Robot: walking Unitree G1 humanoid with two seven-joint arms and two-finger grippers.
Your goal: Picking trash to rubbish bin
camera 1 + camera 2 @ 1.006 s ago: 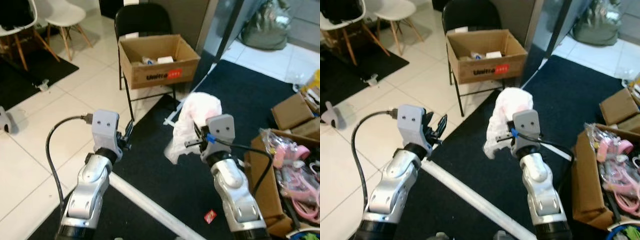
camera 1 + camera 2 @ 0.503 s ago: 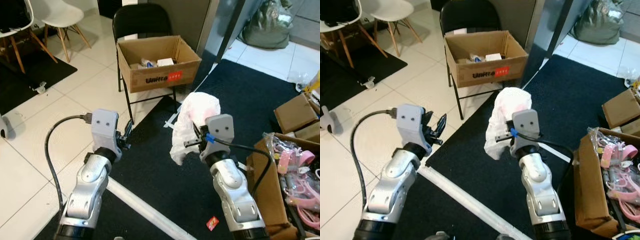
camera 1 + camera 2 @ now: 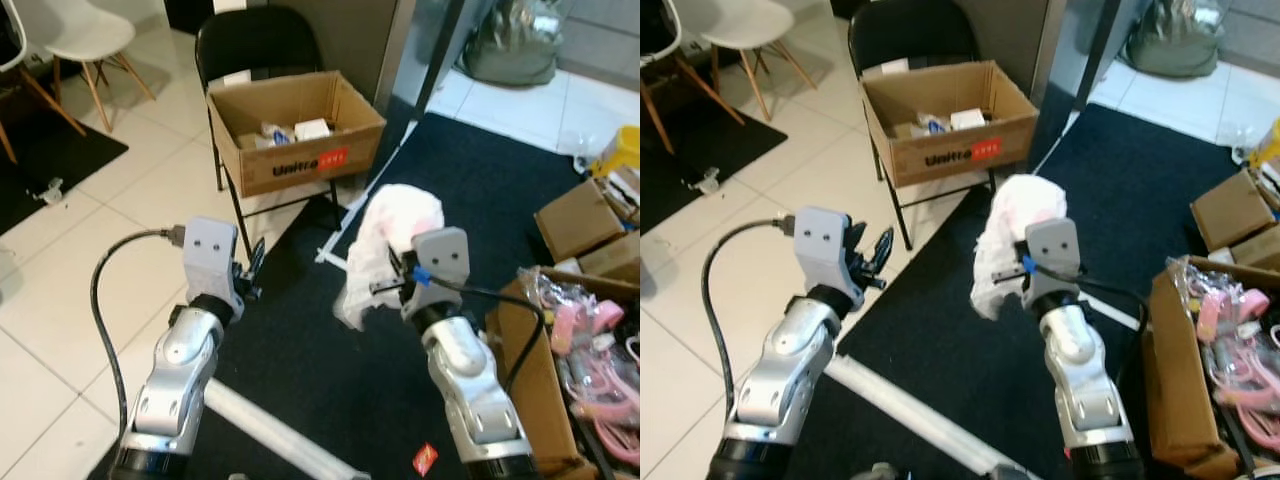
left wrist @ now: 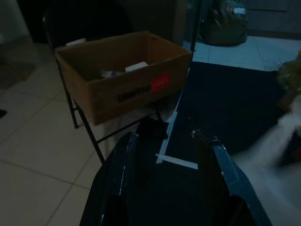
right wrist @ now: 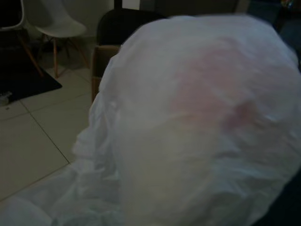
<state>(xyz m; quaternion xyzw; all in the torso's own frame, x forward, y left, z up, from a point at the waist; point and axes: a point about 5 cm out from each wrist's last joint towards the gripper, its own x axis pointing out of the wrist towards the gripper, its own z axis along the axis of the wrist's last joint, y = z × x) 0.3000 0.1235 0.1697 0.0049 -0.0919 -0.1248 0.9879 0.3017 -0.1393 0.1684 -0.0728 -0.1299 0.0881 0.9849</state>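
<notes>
Right gripper (image 3: 392, 282) raised over the black carpet (image 3: 480, 190), fingers clamped on a white plastic bag (image 3: 385, 250) with a pink tint near its top. The bag hangs with its long axis roughly vertical: bulged upper end above the fingers, loose tail drooping below them. It is off the floor, held in front of the right wrist housing.

Left gripper (image 3: 875, 262) raised beside it, well apart from the bag, fingers (image 4: 123, 169) spread apart with nothing between them.

Ahead of both sets of fingers: an open cardboard box (image 3: 296, 130) with a red label on its front, resting on a black folding chair (image 3: 250, 45). Small white items lie inside the box. The box is further from the right fingers than the bag, past the carpet edge.

Right wrist view: bag (image 5: 202, 122) blurred and very close, pink patch visible through the plastic; it hides most of the chair and box behind it. Left wrist view: dark, but gives an unobstructed look at the box front and chair legs above and to the left of the two fingers; bag edge pale and blurred at one side.

Surroundings: white tiled floor (image 3: 90, 250); white chair (image 3: 80, 35); cardboard boxes (image 3: 585, 225) and a box with pink items (image 3: 590, 330); small red wrapper (image 3: 424, 459) on the carpet; white bar (image 3: 910, 415) on the floor under the arms.
</notes>
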